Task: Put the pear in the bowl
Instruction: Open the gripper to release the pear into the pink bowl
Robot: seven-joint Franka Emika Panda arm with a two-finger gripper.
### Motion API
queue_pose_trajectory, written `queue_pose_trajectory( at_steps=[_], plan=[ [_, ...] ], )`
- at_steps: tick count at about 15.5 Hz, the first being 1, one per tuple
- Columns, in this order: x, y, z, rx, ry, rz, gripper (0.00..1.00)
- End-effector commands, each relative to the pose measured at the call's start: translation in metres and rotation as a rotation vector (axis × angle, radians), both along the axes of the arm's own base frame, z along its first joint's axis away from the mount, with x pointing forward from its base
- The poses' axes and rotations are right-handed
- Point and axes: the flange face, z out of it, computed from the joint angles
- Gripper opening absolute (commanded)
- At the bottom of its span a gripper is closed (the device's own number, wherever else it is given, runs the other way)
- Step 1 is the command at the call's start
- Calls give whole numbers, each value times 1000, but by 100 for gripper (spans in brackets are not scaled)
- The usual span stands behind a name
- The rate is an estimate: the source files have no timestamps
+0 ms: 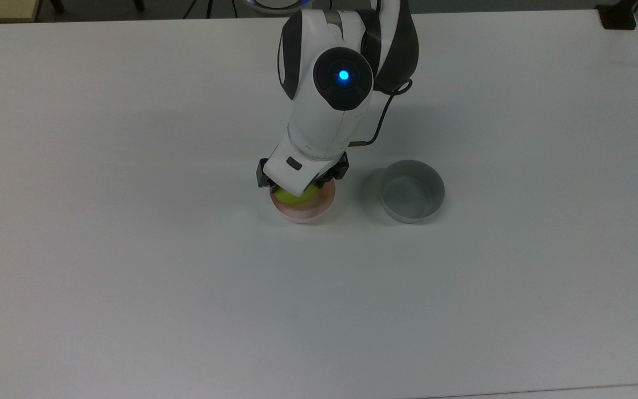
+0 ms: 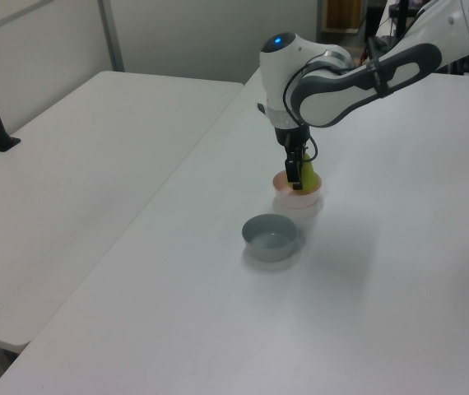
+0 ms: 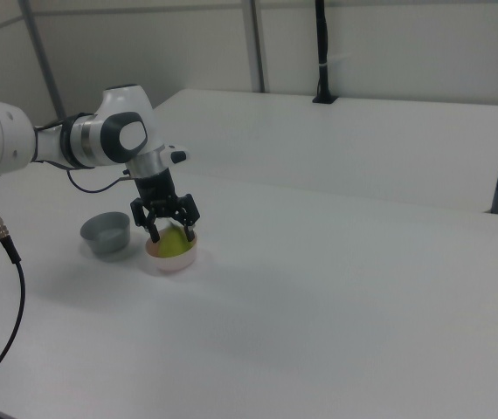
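The end effector (image 3: 172,234) releases the pear (image 3: 174,243) inside the pink bowl (image 3: 172,260), beside a grey bowl (image 3: 106,233).

Top view overhead, left and right views oblique from opposite ends, same white table (image 1: 130,277).

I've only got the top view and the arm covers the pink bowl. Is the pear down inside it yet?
Observer: Yes. In the right view the pear sits low inside the bowl.
Operator: Has the gripper let go?
Observer: It's letting go now; the right view shows the fingers on either side of the pear, and the gripper is opening.
Operator: Is the grey bowl touching the pink one?
Observer: No; the left view shows a gap between the grey bowl and it.
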Motion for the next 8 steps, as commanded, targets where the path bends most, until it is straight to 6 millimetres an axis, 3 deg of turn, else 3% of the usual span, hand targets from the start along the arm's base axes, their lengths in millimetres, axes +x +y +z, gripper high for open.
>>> queue_pose_trajectory(
  at_steps=[1,5,8],
  plan=[
    [3,8,2,19,-50,-38,100],
    [2,10,8,24,-50,-36,100],
    [-3,0,47,50,-77,-53,100]
  ],
)
